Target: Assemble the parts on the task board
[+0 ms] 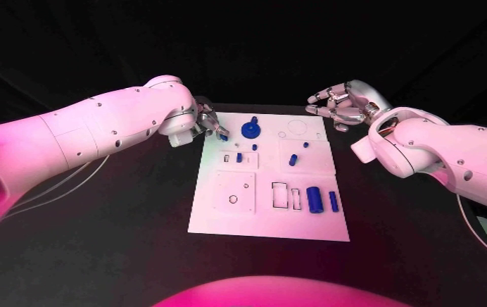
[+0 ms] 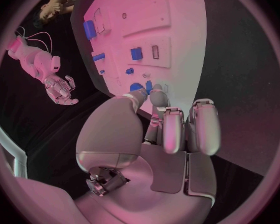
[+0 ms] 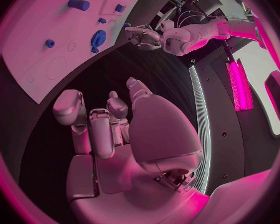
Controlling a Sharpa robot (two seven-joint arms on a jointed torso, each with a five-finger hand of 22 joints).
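- You see the task board, a flat white plate with outlined recesses, lying mid-table.
- Your small blue parts look smooth; two stubby cylinders lie near its right edge.
- Your left hand appears to pinch a blue piece at the board's far-left corner.
- Your right hand hovers past the far-right corner, fingers loosely spread, grasping nothing.

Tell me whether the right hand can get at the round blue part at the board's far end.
Probably yes. The right hand hovers open off the board's far right corner, and bare board lies between it and the round part. The left hand is close on the other side.
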